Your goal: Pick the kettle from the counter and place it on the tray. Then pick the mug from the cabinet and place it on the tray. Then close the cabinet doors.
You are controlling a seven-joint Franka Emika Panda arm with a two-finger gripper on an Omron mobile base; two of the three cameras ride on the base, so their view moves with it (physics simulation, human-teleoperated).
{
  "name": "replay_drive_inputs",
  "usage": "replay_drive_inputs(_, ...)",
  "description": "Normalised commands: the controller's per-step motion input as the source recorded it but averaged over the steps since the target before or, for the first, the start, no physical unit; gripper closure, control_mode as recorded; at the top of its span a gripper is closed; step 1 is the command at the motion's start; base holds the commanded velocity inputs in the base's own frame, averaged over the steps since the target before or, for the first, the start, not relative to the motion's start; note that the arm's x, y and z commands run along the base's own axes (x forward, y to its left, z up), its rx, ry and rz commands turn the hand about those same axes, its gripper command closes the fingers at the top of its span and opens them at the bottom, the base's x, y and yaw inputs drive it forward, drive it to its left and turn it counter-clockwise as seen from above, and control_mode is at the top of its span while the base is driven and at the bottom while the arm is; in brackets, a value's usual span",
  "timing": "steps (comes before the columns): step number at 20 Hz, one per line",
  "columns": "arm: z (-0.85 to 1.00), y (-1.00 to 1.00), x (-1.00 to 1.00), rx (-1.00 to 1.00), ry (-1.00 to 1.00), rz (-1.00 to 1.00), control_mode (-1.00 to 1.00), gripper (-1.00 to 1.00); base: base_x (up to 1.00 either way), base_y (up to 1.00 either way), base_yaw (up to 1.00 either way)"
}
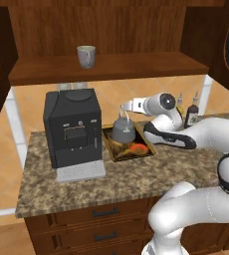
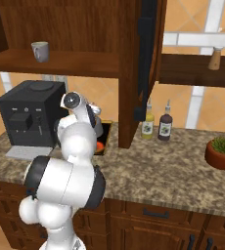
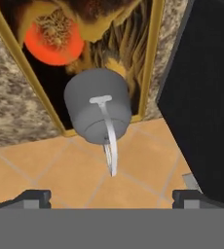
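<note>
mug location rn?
The mug stands upright on the cabinet shelf, upper left in both base views, above the coffee machine.

The small squat dark-grey metal kettle (image 1: 123,130) stands on the flat rectangular gold-rimmed tray (image 1: 110,149), toward its back end. The tray lies on the brown-speckled granite counter (image 1: 136,177), just right of the big black box-shaped coffee machine (image 1: 72,127). The open two-finger gripper (image 1: 124,108) hangs just above the kettle's thin wire handle (image 3: 110,146), apart from it. Above the tray, up and to its left, the small grey-beige ceramic mug (image 1: 86,56) sits on the shelf floor of the dark wooden wall cabinet (image 1: 106,67). Right of the tray, two slim glass bottles (image 2: 156,126) stand side by side at the counter's back, and further right sits a small round potted plant (image 2: 222,152).
</note>
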Motion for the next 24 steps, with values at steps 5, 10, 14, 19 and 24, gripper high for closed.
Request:
replay_drive_inputs(5,0.01,0.22,-0.87,0.00,0.00,-0.14,-1.00,-1.00,0.00,0.00,0.00)
replay_drive_inputs(10,0.31,0.06,-0.81,0.12,-0.06,-0.16,-1.00,-1.00,0.00,0.00,0.00)
replay_drive_inputs(14,0.44,0.00,-0.71,0.20,-0.01,-0.18,-1.00,-1.00,0.00,0.00,0.00)
replay_drive_inputs(19,0.48,0.00,-0.69,0.27,-0.01,-0.21,-1.00,-1.00,0.00,0.00,0.00)
replay_drive_inputs(24,0.50,0.03,-0.57,0.34,0.03,-0.35,-1.00,-1.00,0.00,0.00,0.00)
